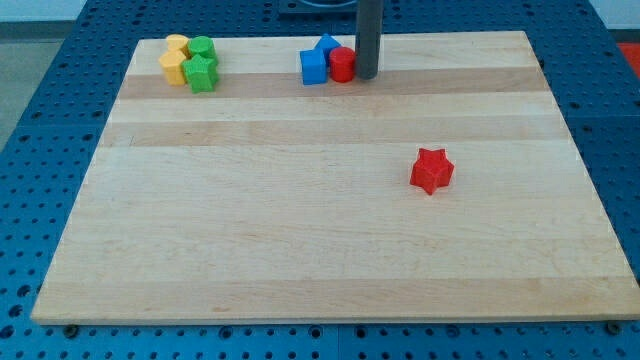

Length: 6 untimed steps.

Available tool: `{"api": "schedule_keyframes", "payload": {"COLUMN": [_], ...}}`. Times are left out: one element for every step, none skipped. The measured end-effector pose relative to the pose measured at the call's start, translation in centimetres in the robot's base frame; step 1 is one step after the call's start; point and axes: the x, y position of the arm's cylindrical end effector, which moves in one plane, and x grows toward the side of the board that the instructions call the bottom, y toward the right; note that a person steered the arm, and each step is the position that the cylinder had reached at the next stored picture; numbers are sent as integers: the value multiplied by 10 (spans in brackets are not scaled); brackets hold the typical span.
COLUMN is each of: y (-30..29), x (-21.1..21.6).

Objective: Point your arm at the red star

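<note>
my tip (367, 77) sits at the far edge of the wooden board (300, 250), just right of a red cylinder (343, 64) and two blue blocks (316, 63). no claw on this rod. red star (432, 170) lies well apart, nearer and right. yellow and green blocks (190, 62) far left.

No readable text, labels, brands, numbers or signs anywhere in view.
</note>
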Motion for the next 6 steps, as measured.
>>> {"api": "schedule_keyframes", "payload": {"y": [0,-18,-45,-51,-39,-10], "x": [30,69,106,160,209,243]}}
